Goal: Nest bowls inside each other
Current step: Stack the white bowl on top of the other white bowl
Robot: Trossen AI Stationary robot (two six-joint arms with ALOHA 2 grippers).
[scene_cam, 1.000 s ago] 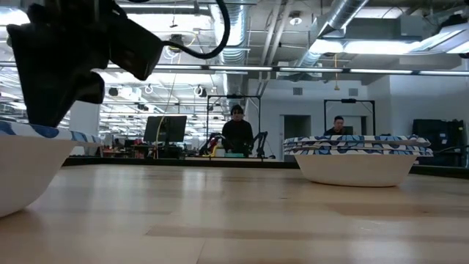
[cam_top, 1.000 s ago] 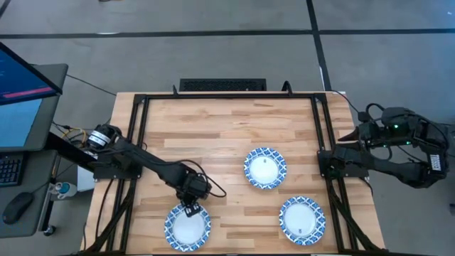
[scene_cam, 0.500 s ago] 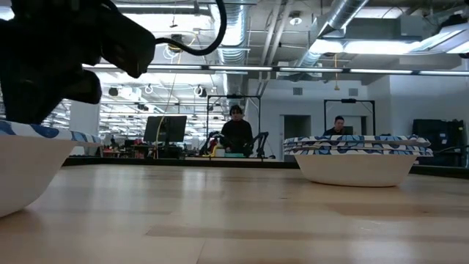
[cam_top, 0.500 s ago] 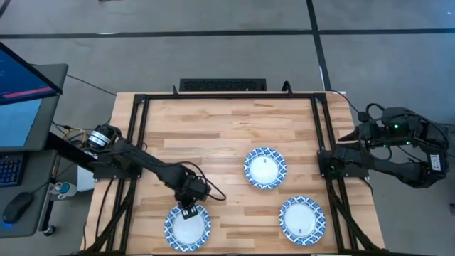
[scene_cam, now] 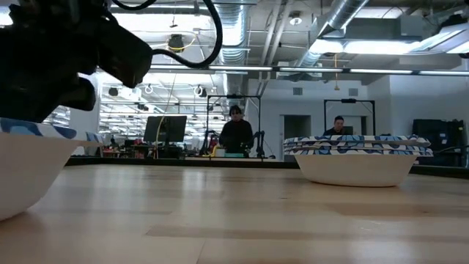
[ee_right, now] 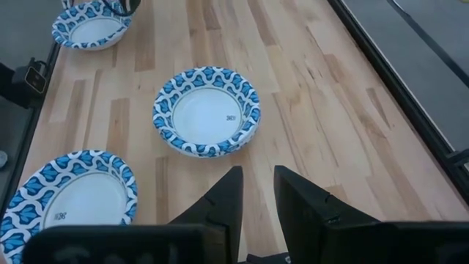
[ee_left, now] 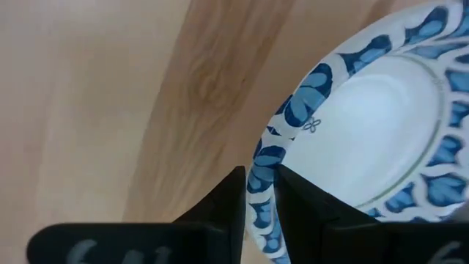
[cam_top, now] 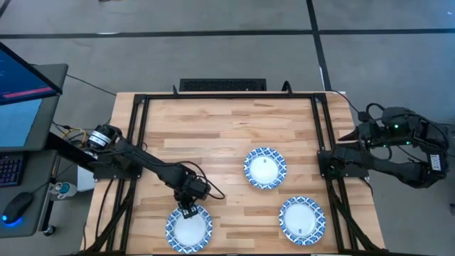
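Three blue-rimmed white bowls show on the wooden table: one near-left (cam_top: pixel 189 230), one in the middle (cam_top: pixel 265 168) and one near-right (cam_top: pixel 302 220). In the low view a bowl (scene_cam: pixel 355 158) shows a doubled rim, as of bowls stacked. My left gripper (cam_top: pixel 188 211) stands over the far rim of the near-left bowl (ee_left: pixel 381 125) and is shut on it. My right gripper (ee_right: pixel 256 180) hangs beyond the table's right edge, open with nothing between its fingers. It looks over the middle bowl (ee_right: pixel 207 111) and the near-right bowl (ee_right: pixel 66 194). My left gripper pinches the near-left bowl's patterned rim (ee_left: pixel 265 158) on its far side, with one finger inside the bowl and one outside. The fingers come steeply from above. The bowl stays upright (scene_cam: pixel 22 172). Its base rests on the wood.
A black metal frame (cam_top: pixel 135 142) runs along the table's left, far and right sides. A monitor (cam_top: pixel 21 92) and a mouse stand off the left edge. Bare wood lies across the far half of the table (cam_top: pixel 227 124). People stand in the room behind (scene_cam: pixel 236 132).
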